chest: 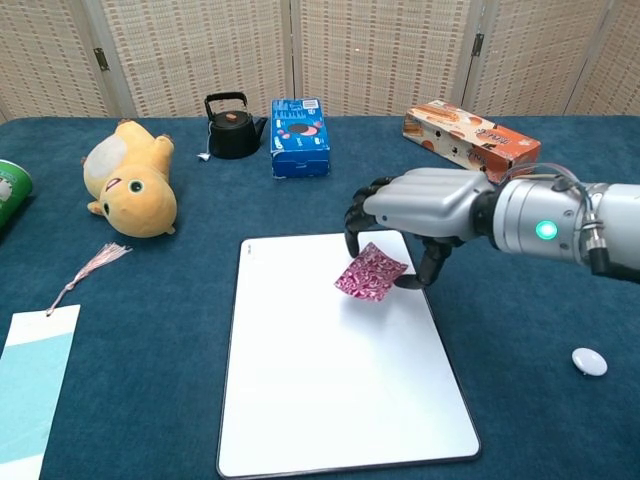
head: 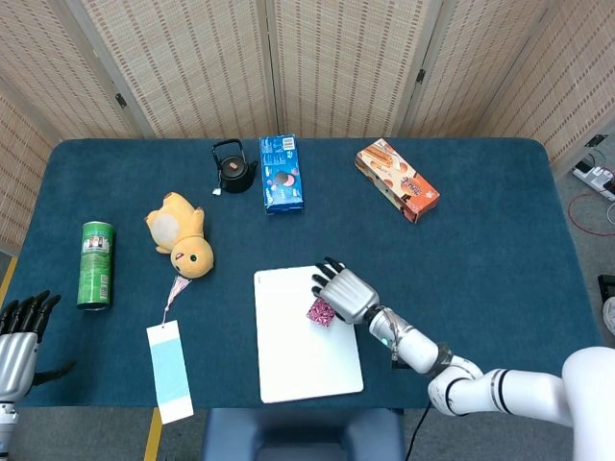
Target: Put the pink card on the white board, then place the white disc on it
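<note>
From above, the head view shows a dark blue table [head: 500, 240] with a white board [head: 288, 355] lying flat near its front edge. Over the board's upper right part hangs the right hand [head: 343, 291], fingers curled down and pinching a small pink card [head: 319, 311] by its edges. The card looks thin, light and a little floppy, with a glittery patterned face, so it should be taken by an edge and would likely flutter if dropped. The card peeks out below and to the left of the fingers. I cannot tell from this view whether it touches the board. The left hand [head: 21, 331] hovers at the far left corner, fingers straight and apart, holding nothing.

From the front, the chest view shows the right hand [chest: 425, 205] reaching in from the right, thumb and a fingertip gripping the card [chest: 370, 272] by opposite edges. The card hangs tilted, clear above the board [chest: 330, 400], under the fingers. The white disc [chest: 589, 361] lies on the table well to the right of the board, untouched. It looks small, hard and smooth, likely slippery to pinch.
</note>
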{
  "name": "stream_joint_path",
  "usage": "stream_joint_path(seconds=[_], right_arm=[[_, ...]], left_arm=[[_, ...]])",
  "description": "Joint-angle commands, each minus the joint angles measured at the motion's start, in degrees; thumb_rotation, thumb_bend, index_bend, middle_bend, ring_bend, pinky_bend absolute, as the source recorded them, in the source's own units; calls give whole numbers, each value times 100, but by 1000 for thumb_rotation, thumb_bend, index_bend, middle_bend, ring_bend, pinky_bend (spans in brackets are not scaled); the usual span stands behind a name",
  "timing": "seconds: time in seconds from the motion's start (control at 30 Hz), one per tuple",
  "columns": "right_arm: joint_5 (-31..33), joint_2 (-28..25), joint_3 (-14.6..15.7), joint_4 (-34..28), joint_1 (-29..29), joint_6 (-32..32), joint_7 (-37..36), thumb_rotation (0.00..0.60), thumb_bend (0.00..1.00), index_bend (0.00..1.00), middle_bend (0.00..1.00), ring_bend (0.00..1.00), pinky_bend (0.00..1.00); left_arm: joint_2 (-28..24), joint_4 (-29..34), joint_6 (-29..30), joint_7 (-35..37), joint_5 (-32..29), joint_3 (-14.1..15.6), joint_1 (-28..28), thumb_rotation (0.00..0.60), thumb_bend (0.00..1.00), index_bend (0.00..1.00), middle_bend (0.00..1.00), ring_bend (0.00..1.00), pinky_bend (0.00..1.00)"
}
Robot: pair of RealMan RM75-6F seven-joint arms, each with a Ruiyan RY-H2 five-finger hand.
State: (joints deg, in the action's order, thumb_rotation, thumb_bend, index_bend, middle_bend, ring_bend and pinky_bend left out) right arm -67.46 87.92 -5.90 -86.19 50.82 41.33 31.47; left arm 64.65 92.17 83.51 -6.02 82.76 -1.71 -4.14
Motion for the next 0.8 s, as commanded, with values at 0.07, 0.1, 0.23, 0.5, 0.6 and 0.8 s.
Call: stream_joint_path(seconds=[0.07,0.1,0.23,0.5,0.6,0.8], right_arm=[[12,122,28,-1,56,74,-16,600,365,282,190,63,21],[-3,109,42,-12,53,90,-27,600,365,238,187,64,21],[-133,-45,116,-174,-23,249,-115,600,364,55,172,58,21],[-803,-819,520,-790,-532,888,-553,600,365,121,183,53,21],[-1129,-1125,752,-934,-838,1264,-733,600,364,214,193,52,21],[-1718,-1534,1219,-901,-1424,1887,-1180,600,364,307,221,56,21]], left_arm=[[11,-44,-3,49,1,6,8,600,135,120,80,92,0],[14,-55,0,62,3,4,9,600,134,120,80,92,0],[27,-92,-10,96,2,-5,1,600,135,120,80,92,0],[39,-95,-31,100,55,-10,-38,600,135,120,80,94,0],[41,-81,-54,85,59,-14,-57,600,135,120,80,94,0],[63,-7,-105,-17,131,-26,-140,600,135,120,80,94,0]])
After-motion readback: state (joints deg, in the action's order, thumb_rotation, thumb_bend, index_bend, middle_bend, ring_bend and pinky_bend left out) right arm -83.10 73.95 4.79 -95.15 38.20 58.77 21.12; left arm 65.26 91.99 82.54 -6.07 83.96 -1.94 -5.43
